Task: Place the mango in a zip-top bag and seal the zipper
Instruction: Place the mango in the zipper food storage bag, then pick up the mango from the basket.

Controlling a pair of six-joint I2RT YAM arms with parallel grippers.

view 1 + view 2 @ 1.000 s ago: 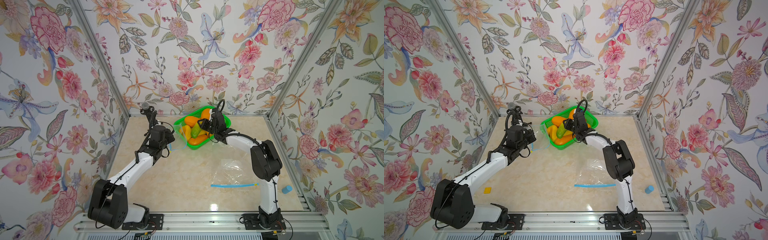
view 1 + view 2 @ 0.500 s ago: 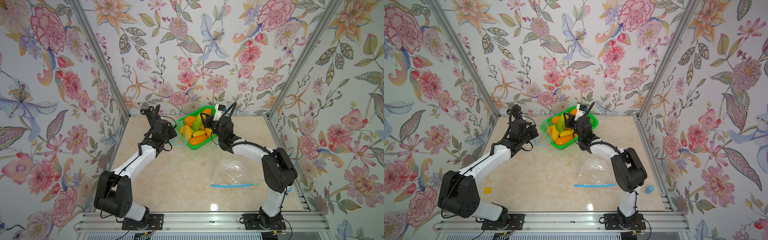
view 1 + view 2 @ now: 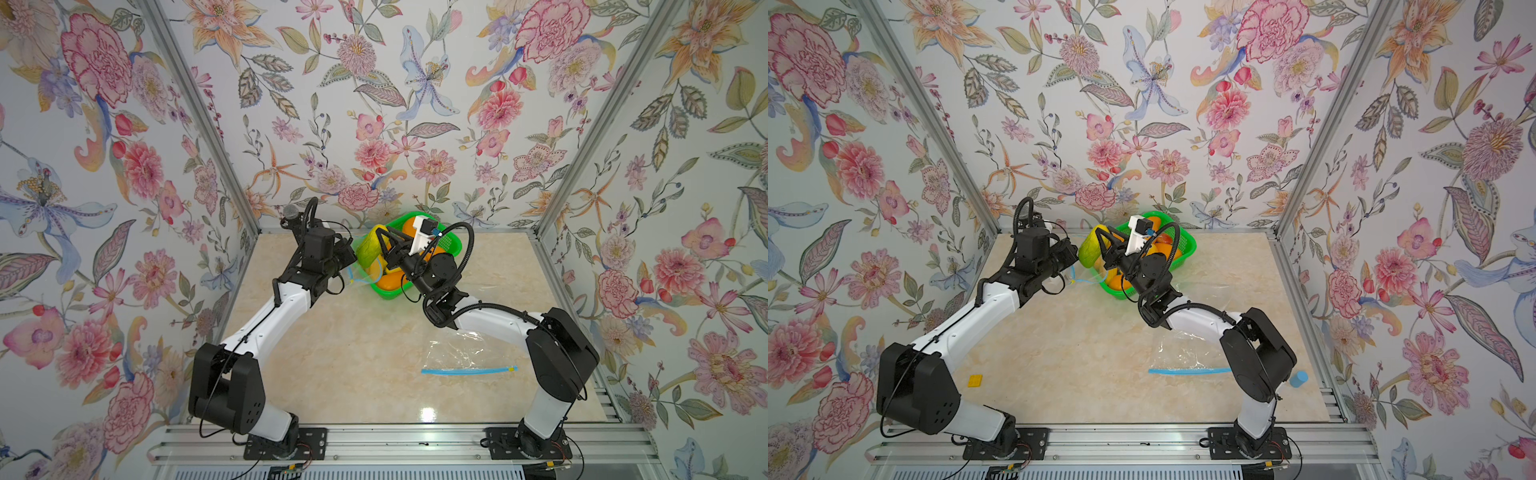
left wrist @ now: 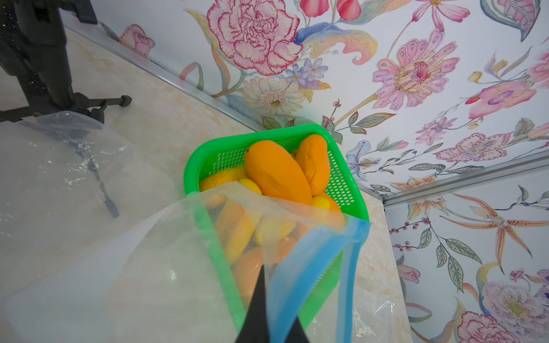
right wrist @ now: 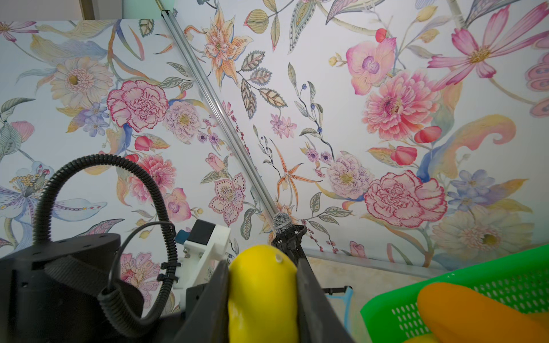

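My right gripper is shut on a yellow-green mango and holds it in the air at the left edge of the green basket. Just left of it, my left gripper is shut on the blue zipper rim of a clear zip-top bag. The bag hangs from the gripper, its mouth partly open toward the basket. Several orange and yellow mangoes lie in the basket.
A second clear zip-top bag lies flat on the marble table by the right arm's base. A microphone on a stand is at the back left corner. A small yellow block and a blue cylinder lie near the front.
My right gripper has lifted the yellow-green mango out of the basket and carried it left. My left gripper has moved up and right with the bag, closer to the basket.
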